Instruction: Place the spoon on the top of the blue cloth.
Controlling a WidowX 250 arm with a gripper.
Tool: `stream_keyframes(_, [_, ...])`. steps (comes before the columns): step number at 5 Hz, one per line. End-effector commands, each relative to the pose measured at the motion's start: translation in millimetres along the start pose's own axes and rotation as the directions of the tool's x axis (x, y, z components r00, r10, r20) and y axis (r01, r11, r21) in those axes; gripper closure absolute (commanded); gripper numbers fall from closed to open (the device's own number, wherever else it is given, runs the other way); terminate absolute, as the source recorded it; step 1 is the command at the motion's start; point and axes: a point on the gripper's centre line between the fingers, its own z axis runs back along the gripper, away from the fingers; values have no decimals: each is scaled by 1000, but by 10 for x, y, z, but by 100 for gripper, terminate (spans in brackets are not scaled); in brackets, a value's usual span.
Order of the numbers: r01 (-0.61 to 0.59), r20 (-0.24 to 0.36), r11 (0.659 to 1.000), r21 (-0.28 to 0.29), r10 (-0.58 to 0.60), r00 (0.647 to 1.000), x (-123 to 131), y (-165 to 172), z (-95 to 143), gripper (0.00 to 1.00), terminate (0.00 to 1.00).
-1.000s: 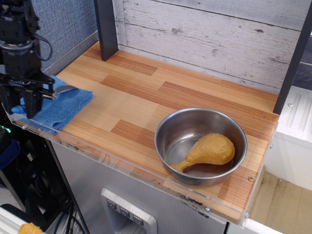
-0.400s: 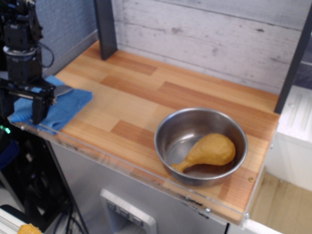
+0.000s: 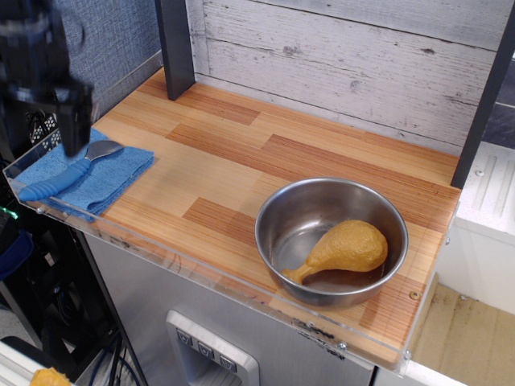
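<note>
The spoon (image 3: 68,172) lies flat on the blue cloth (image 3: 113,173) at the table's left front corner. Its silver bowl points toward the back right, and its blue handle reaches toward the front left edge. My gripper (image 3: 44,121) hangs above the cloth's left part, lifted clear of the spoon. It is blurred by motion, its two black fingers (image 3: 76,121) stand apart, and it holds nothing.
A steel bowl (image 3: 278,213) with a yellow toy chicken drumstick (image 3: 346,249) in it stands at the front right. A dark post (image 3: 175,48) rises at the back left, another at the far right. A clear plastic lip (image 3: 161,256) runs along the table's front edge.
The gripper was down at the cloth around the spoon's handle. It has let go and risen, leaving the spoon lying on the cloth.
</note>
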Motion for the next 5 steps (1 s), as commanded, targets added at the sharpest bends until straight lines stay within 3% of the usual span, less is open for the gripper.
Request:
stream_keyframes(1, [155, 120, 988, 1, -154, 981, 106, -469, 550, 0, 0])
stream_keyframes(2, [257, 105, 966, 20, -258, 961, 237, -799, 555, 0, 0])
stream_keyframes(3, [324, 24, 942, 92, -327, 945, 213, -775, 444, 0, 0])
stream_keyframes(4, [324, 24, 942, 92, -327, 945, 213, -775, 444, 0, 0])
stream_keyframes(5, [324, 24, 942, 92, -327, 945, 213, -775, 444, 0, 100])
